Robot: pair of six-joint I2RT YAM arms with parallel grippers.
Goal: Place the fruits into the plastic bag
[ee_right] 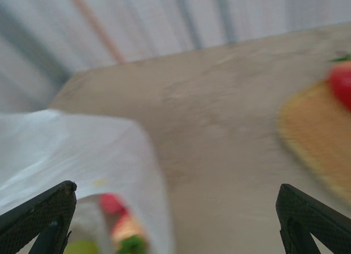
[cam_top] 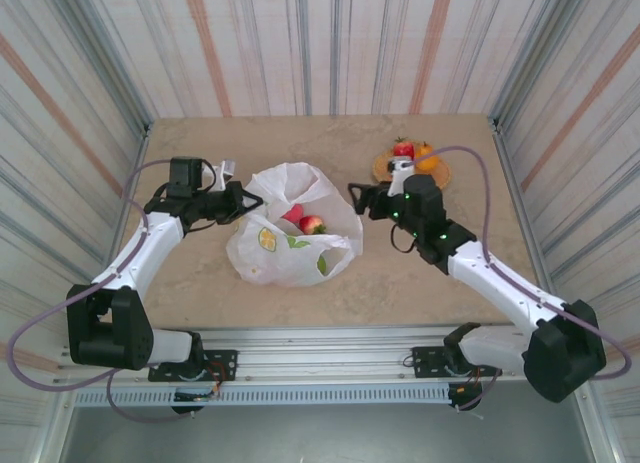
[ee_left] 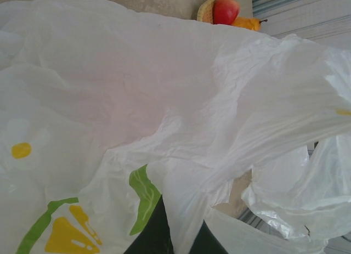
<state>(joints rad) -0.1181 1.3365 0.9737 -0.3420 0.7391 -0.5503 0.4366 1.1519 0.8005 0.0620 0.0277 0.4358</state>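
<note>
Pinching the plastic bag (cam_top: pixel 290 245) at its near edge with the left gripper (cam_top: pixel 234 201), jaws clenched on the thin film. Holding the right gripper (cam_top: pixel 357 199) released, spread wide and empty, just beside the bag's opposite edge. Showing a reddish fruit (cam_top: pixel 313 224) inside the bag, between both grippers. Showing a strawberry (cam_top: pixel 403 148) and an orange (cam_top: pixel 426 155) on a woven tray (cam_top: pixel 437 175), just beyond the right gripper.

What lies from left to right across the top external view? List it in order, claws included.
From the left: left claw at the bag's edge → plastic bag → right claw, open → woven tray carrying a strawberry, then an orange.
</note>
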